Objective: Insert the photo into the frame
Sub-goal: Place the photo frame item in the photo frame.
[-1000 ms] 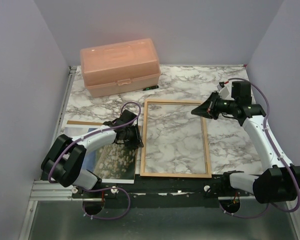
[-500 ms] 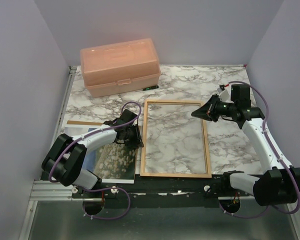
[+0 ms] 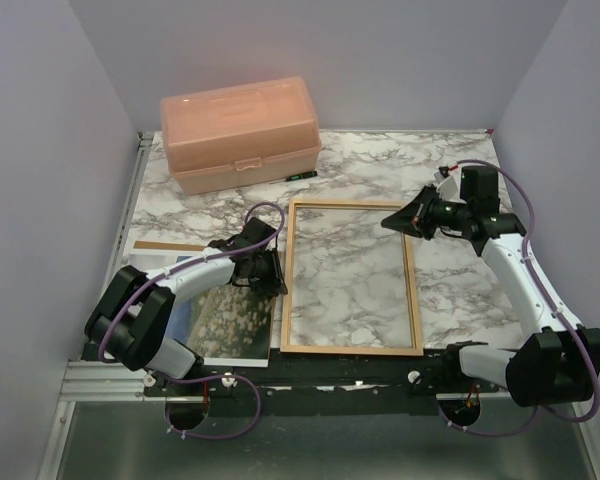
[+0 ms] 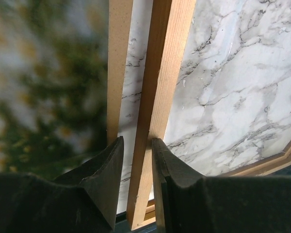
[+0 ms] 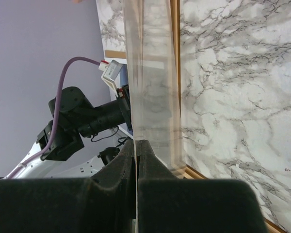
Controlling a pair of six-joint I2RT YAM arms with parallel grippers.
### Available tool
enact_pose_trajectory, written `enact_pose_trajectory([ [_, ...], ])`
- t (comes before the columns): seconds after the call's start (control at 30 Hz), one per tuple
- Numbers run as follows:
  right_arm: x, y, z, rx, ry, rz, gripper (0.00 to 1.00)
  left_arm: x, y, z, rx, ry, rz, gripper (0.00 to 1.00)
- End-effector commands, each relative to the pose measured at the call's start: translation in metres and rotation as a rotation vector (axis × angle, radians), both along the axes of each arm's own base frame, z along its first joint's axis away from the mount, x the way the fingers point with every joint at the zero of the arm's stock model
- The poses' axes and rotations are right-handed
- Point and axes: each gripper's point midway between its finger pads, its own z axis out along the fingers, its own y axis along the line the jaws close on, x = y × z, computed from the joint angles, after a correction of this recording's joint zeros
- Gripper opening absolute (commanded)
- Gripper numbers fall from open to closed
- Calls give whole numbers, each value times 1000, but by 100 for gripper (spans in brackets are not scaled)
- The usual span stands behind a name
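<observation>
The frame [image 3: 351, 349] lies flat in the middle of the marble table [image 3: 460, 290], its long sides running from the near edge toward the back wall. The photo [image 3: 225, 318] lies picture-side up just to the left of it, near the front edge and partly under the left arm. It rests on a brown backing board [image 3: 168, 245] whose far edge pokes out beyond it. Its long axis looks square to the frame's, so from here I'd say it needs a sideways shift to the right and a quarter turn.

The left gripper [image 3: 273, 275] is down at the frame's left rail. In its wrist view the fingers stand a little apart with the rail [image 4: 165, 73] running between them. I can't tell whether they actually pinch it. The board's edge [image 4: 119, 63] and the blurred green of the photo [image 4: 39, 97] are just left of those fingers, so this arm is by far the nearer to the print.

The right gripper [image 3: 390, 222] is at the frame's far right corner, well apart from the photo. Its jaws are clenched on the edge of a clear pane [image 5: 153, 73]. A pink plastic box [image 3: 240, 135] stands at the back left.
</observation>
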Motion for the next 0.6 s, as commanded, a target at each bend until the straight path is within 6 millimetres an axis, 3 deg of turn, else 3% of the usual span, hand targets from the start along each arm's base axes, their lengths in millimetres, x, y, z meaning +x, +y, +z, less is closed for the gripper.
enact_pose_trajectory([
  [0.0,6,5,7,43,-24,25,1,-15,26,-28,151,59,-16,30],
  [0.57,8,9,-1,107,6,-6,1,-18,32,-32,182,71,-22,28],
])
